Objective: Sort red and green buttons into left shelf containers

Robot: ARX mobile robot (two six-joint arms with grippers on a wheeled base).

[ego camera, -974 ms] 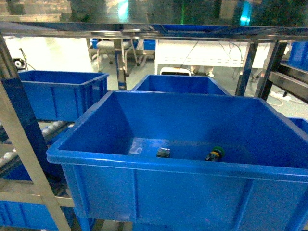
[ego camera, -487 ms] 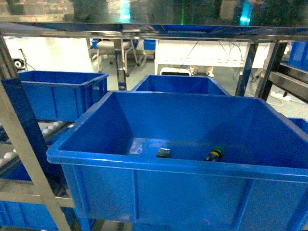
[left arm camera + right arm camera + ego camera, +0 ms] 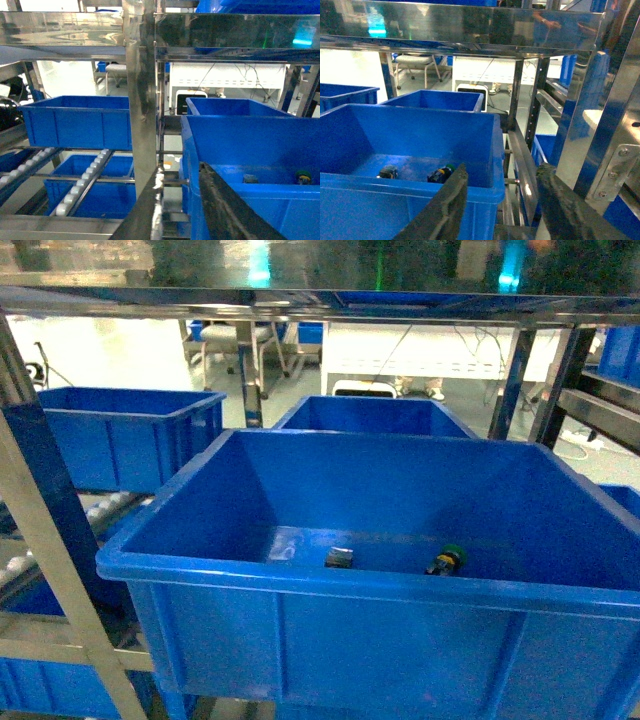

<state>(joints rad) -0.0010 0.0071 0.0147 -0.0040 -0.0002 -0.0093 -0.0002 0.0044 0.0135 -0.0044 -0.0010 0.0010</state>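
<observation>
Where the big blue tote (image 3: 380, 640) fills the head view, the green button (image 3: 447, 560) lies on its floor toward four o'clock, the small dark block (image 3: 339, 557) just beside it at nine. The left gripper (image 3: 175, 210) and right gripper (image 3: 497, 205) each show fingers apart, apparently holding nothing.

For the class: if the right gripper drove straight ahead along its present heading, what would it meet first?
Probably the steel shelf upright just right of the big blue tote. The open right gripper points into the gap between that tote's corner and the rack; depth is unclear.
</observation>
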